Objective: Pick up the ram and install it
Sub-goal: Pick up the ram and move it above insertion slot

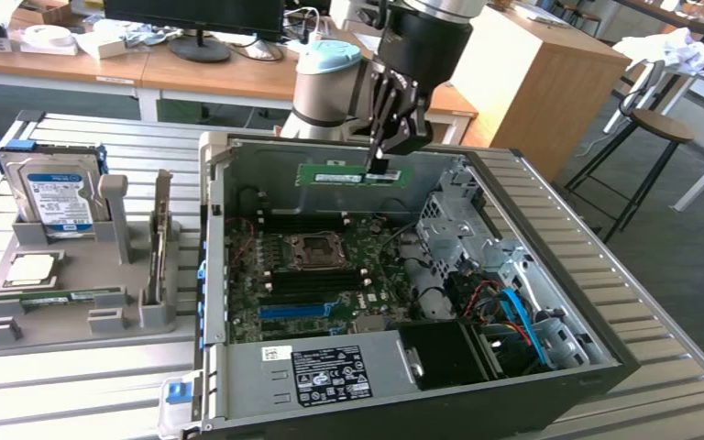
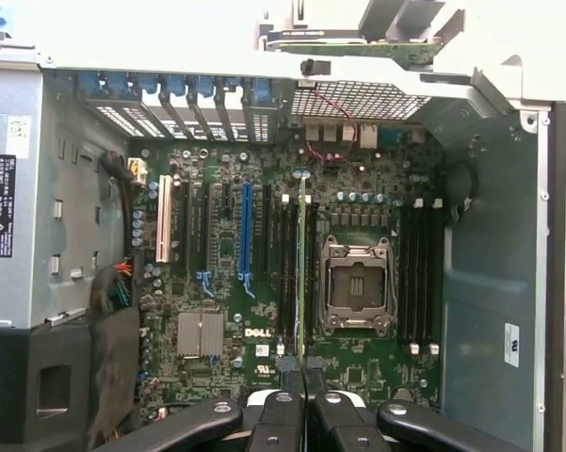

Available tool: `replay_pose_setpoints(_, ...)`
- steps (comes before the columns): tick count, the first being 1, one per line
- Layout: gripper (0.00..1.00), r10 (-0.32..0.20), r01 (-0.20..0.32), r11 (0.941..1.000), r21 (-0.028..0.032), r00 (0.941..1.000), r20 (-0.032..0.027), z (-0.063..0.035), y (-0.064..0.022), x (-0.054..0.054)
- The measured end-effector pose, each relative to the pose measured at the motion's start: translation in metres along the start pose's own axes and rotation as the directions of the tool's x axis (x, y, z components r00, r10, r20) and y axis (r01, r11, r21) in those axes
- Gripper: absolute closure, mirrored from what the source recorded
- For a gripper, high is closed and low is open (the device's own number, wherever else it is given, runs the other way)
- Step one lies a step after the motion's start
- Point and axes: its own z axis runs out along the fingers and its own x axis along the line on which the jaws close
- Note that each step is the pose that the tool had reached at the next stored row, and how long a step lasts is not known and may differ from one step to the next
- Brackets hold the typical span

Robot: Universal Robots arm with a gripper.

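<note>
Tray (image 1: 77, 270): set at nine o'clock of the open computer case (image 1: 599, 321); a hard drive (image 1: 56, 197) is stood upright in it.
Ram (image 1: 346, 173): held level over the case, at twelve o'clock of the motherboard (image 1: 315, 284).
Gripper (image 1: 380, 170): closed tight on the ram, gripped right of its middle.

One case (image 1: 475, 403), one motherboard (image 2: 367, 372) with one CPU socket (image 2: 358, 287), one blue slot (image 2: 245, 235) and one white slot (image 2: 163, 221). Ram, two: one ram (image 1: 334, 173) in the one gripper (image 1: 379, 170) at the case's 12 o'clock in the exterior view, one spare stick (image 1: 71, 297) flat on the one tray (image 1: 71, 323) at its 9 o'clock. Tray also carries one hard drive (image 1: 56, 192), one processor (image 1: 30, 269), one card (image 1: 157, 243) on edge; one stool (image 1: 660, 126) at 2 o'clock, one monitor (image 1: 193, 14) at 11.
</note>
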Motion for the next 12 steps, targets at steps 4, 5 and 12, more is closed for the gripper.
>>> replay_pose_setpoints(4,0.89,0.0,0.0,1.0,0.0,1.0,0.0001,0.0036,-0.0002,0.0001)
replay_pose_setpoints(5,0.89,0.0,0.0,1.0,0.0,1.0,-0.0001,0.0044,-0.0002,0.0002)
replay_pose_setpoints(12,0.89,0.0,0.0,1.0,0.0,1.0,0.0,0.0104,-0.0004,0.0004)
